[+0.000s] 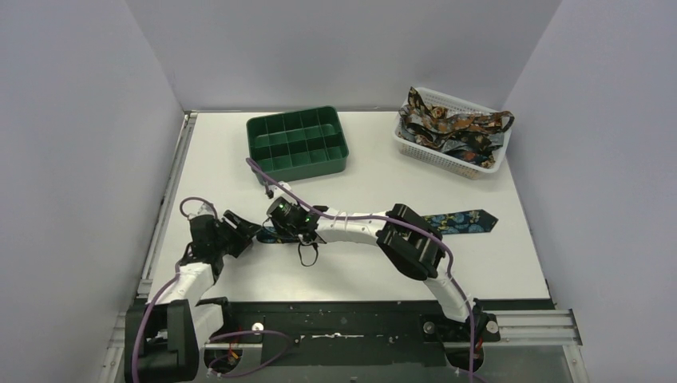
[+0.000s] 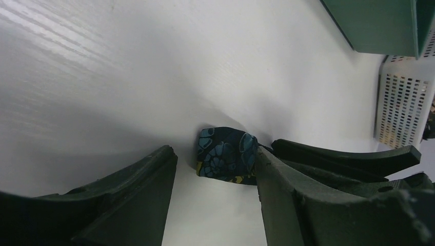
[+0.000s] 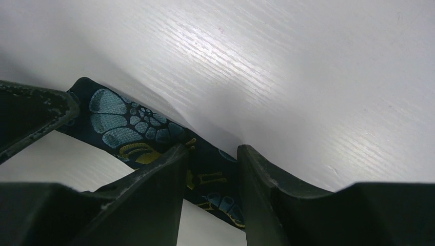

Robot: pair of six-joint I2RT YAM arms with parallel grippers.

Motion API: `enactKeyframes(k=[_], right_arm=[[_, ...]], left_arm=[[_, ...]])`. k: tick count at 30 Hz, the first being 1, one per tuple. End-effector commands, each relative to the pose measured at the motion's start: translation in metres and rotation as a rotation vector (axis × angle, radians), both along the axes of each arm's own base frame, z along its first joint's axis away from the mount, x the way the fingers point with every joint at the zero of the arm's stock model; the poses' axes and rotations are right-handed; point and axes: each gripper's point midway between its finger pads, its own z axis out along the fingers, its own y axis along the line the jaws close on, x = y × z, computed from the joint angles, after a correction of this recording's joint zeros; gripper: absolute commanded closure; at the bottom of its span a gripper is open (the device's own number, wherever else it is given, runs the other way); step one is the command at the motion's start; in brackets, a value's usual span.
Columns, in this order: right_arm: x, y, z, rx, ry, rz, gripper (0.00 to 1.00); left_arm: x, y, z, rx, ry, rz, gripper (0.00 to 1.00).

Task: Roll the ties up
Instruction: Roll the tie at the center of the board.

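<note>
One tie [image 1: 463,221] lies flat across the table's middle, dark with blue and yellow patterns, its wide end to the right. Its left end is folded over into a rounded fold [image 2: 225,154]. My left gripper [image 1: 249,231] is open just short of that fold, and its right finger [image 2: 267,169] touches the fabric. My right gripper [image 1: 279,217] reaches in from the right. Its fingers [image 3: 169,169] stand a little apart on the tie [image 3: 118,120], with the fabric spanning the gap between them. Several more ties [image 1: 447,128] are heaped in the basket.
A green compartment tray [image 1: 297,163] stands at the back centre. The white mesh basket [image 1: 447,158] is at the back right. The two grippers are close together left of centre, and a finger of the right gripper [image 2: 349,156] shows in the left wrist view.
</note>
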Motion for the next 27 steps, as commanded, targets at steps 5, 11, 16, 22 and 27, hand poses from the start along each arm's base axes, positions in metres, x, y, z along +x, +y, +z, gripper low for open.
enactKeyframes(k=[5,11,16,22,27], right_arm=[[-0.003,-0.001,0.024,0.024,-0.045,0.008,0.59],[-0.004,0.002,0.029,0.039,-0.057,0.023,0.58],[-0.005,0.006,0.036,0.061,-0.058,0.043,0.52],[0.002,0.008,0.085,0.209,-0.036,0.058,0.42],[0.007,0.005,0.083,0.306,0.069,0.059,0.46]], left_arm=[[-0.005,-0.018,-0.017,-0.109,0.072,-0.052,0.50],[-0.012,-0.016,-0.025,-0.094,0.088,-0.051,0.70],[-0.009,-0.014,-0.020,-0.073,0.061,-0.053,0.81],[0.005,-0.015,0.002,-0.053,-0.074,-0.083,1.00],[0.016,-0.014,0.023,-0.033,-0.188,-0.088,1.00]])
